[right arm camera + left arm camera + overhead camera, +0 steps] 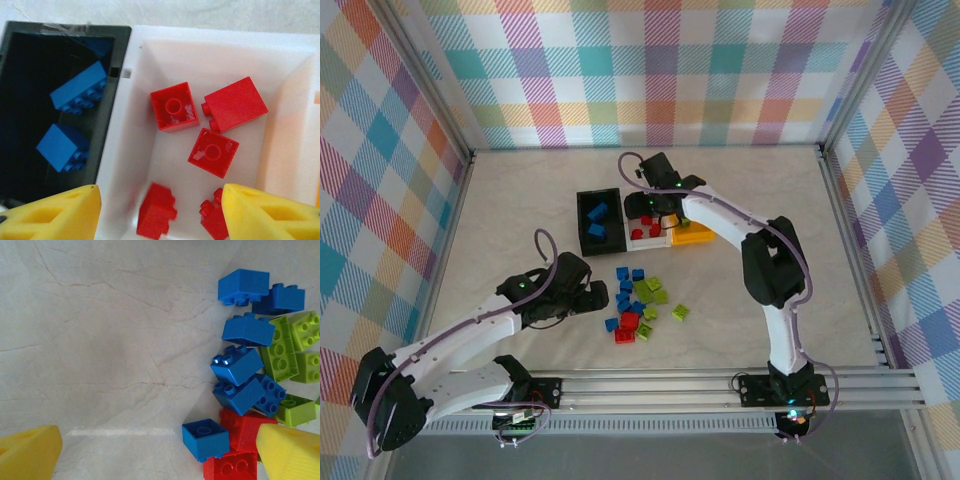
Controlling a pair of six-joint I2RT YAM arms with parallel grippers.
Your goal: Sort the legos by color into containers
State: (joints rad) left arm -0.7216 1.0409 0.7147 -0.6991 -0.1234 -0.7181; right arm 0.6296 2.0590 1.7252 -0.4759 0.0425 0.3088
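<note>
Currently left gripper [157, 455] spread, empty; blue brick [205, 439] sits lower right of frame, just within the jaw span. Right gripper [160, 215] spread above white bin [120, 150], farther off.

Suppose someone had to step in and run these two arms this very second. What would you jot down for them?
Left gripper: open, empty, over the table at the edge of the loose pile of small blue, red and lime green plastic bricks.
Right gripper: open, empty, above the white rectangular plastic bin.
Done: five red bricks in the white bin; at least two blue bricks in the black plastic bin.
Left: the pile, all three colours. Green probably goes in the orange-yellow plastic bin, partly hidden by the right arm.
</note>
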